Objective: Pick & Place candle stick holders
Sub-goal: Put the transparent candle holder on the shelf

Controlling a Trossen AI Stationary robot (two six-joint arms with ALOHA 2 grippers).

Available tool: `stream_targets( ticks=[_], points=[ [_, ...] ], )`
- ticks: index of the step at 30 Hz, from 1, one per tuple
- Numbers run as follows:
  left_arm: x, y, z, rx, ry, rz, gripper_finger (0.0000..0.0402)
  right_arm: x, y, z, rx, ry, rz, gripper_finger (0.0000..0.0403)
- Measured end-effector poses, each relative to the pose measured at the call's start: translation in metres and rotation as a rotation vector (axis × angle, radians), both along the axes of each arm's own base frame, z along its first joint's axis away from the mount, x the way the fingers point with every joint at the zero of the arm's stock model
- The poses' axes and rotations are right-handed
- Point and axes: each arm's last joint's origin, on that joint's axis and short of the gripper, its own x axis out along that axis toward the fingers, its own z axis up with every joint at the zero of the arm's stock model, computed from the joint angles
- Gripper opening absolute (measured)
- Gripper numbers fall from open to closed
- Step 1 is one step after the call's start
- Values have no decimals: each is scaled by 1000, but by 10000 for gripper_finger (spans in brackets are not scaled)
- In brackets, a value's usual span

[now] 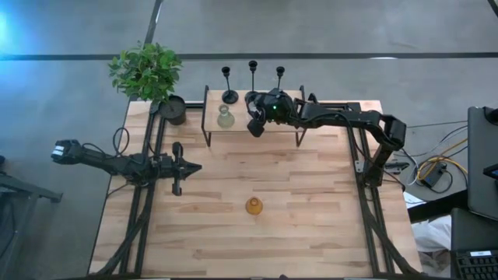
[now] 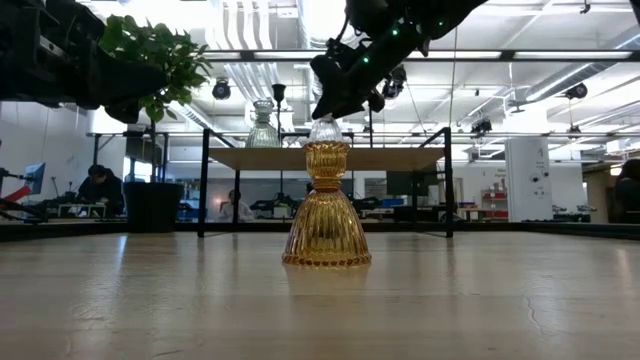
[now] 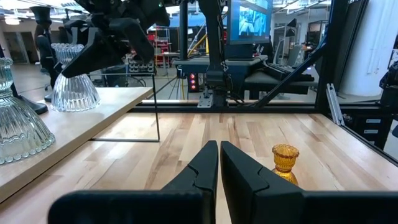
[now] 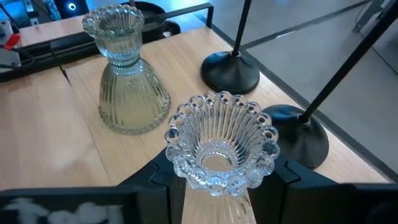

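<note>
The amber vase (image 1: 254, 206) is standing nearest, alone mid-table; behind it the left gripper (image 1: 178, 168) is waiting, fingers pressed together. On the shelf (image 1: 233, 127), the right gripper (image 4: 217, 186) is pinching a clear vase (image 4: 219, 142); three candle stick holders (image 1: 253, 76) are lining the back edge

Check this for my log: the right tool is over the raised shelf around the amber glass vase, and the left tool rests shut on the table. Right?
Not quite. The right tool is shut on the clear glass vase, as the right wrist view shows. The amber glass vase stands alone on the table. The left tool is shut.
</note>
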Motion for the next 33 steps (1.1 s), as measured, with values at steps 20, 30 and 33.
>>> stream_targets(
  ticks=[20,30,33],
  points=[
    [0,0,0,0,1,0,26,-3,-3,-8,48,-5,-12,121],
    [0,0,0,1,2,0,26,-3,-2,-13,64,-38,2,121],
    [0,0,0,0,3,0,26,-3,-2,-13,64,-37,2,121]
  ],
)
